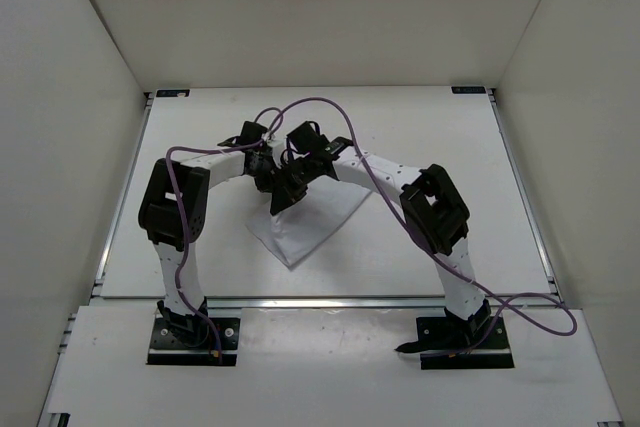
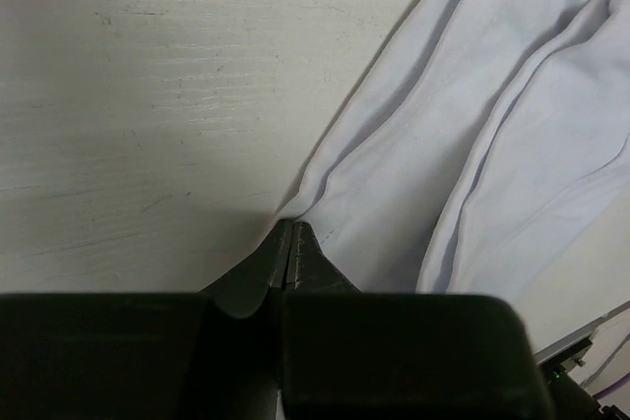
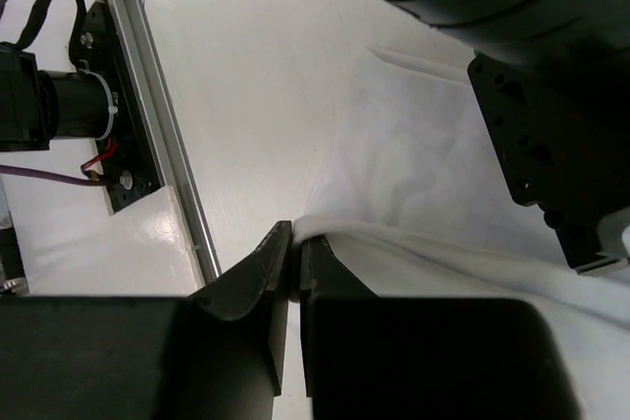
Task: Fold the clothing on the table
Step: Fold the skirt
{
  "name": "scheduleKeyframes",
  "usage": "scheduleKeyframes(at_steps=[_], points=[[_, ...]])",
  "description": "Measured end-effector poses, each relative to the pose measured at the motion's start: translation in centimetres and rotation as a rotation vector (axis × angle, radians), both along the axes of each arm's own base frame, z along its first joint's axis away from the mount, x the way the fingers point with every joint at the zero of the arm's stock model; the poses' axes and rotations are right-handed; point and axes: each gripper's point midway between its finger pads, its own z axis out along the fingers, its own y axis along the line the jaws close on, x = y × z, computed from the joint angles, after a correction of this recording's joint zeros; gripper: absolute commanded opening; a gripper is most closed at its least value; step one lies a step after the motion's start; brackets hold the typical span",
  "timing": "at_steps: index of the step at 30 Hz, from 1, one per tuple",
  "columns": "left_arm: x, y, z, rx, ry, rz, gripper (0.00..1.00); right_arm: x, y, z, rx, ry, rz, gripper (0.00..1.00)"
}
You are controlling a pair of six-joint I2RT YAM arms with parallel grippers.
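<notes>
L gripper (image 2: 291, 243) pressed together, pinching edge of cloth (image 2: 492, 145); fabric runs up-right from tips in wrinkled folds. R gripper (image 3: 294, 263) also closed, pinching a raised fold of cloth. Top view: both grippers meet at cloth's far-left corner, mid table (image 1: 430, 127); rest lies flat toward near edge. Bare table all around; side rail (image 3: 162, 135) well apart from cloth.
</notes>
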Motion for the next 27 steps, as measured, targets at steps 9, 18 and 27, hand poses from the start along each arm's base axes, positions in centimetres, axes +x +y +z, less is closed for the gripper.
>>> scheduleKeyframes(at_steps=[9, 18, 27], points=[[-0.2, 0.4, -0.1, -0.03, 0.017, 0.005, 0.0, 0.5, 1.2, 0.5, -0.002, 0.028, -0.001, 0.0], [-0.3, 0.8, -0.1, -0.053, 0.027, 0.011, 0.0, 0.6, 1.7, 0.2, -0.008, 0.036, 0.01, 0.66], [-1.5, 2.8, 0.3, 0.037, 0.039, -0.003, 0.03, 1.0, -2.2, 2.0, 0.02, -0.012, -0.115, 0.82]])
